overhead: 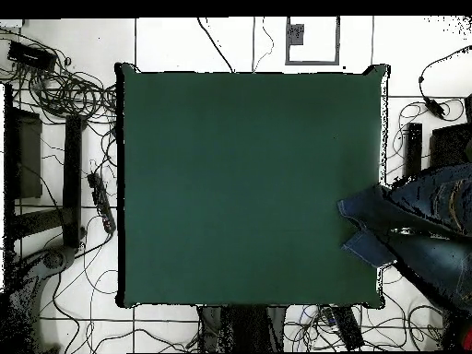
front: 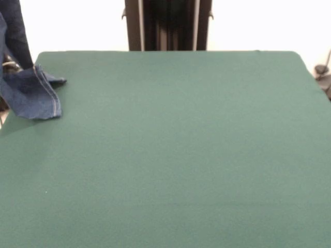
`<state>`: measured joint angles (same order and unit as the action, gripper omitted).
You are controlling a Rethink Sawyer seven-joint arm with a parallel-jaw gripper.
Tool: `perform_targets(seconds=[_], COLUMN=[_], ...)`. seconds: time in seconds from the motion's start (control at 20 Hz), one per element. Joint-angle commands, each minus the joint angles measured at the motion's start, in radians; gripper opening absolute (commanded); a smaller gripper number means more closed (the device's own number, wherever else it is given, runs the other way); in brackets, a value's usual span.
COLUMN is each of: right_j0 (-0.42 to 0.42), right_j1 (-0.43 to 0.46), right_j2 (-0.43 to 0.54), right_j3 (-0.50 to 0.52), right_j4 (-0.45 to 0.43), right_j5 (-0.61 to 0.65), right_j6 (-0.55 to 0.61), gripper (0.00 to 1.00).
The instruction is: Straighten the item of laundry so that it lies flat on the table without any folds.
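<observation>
Crumpled blue denim jeans (front: pixel 32 95) with pale stitching, hanging down at felt-like green table (front: pixel 176 155) edge, end effector unseen

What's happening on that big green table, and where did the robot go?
Not much yet. The small blue jeans hang crumpled at one side edge of the green table, only their leg ends over it, still full of folds. In the overhead view more denim reaches beyond that edge, perhaps a person standing there, though that is hard to tell. Only the robot's pedestal shows at the far side; its arm and gripper are in neither view. So the straightening has not started.
</observation>
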<state>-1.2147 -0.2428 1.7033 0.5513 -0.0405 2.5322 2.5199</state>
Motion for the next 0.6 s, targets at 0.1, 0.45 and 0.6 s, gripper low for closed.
perform_targets(seconds=[0.1, 0.45, 0.6], right_j0=[-0.173, -0.274, -0.284], right_j1=[-0.077, -0.117, -0.141], right_j2=[0.102, 0.167, 0.166], right_j3=[0.521, 0.742, 0.768], right_j4=[0.023, 0.053, 0.071], right_j5=[-0.418, -0.582, -0.602], right_j6=[-0.095, -0.043, -0.046], gripper=[0.00, 0.00, 0.00])
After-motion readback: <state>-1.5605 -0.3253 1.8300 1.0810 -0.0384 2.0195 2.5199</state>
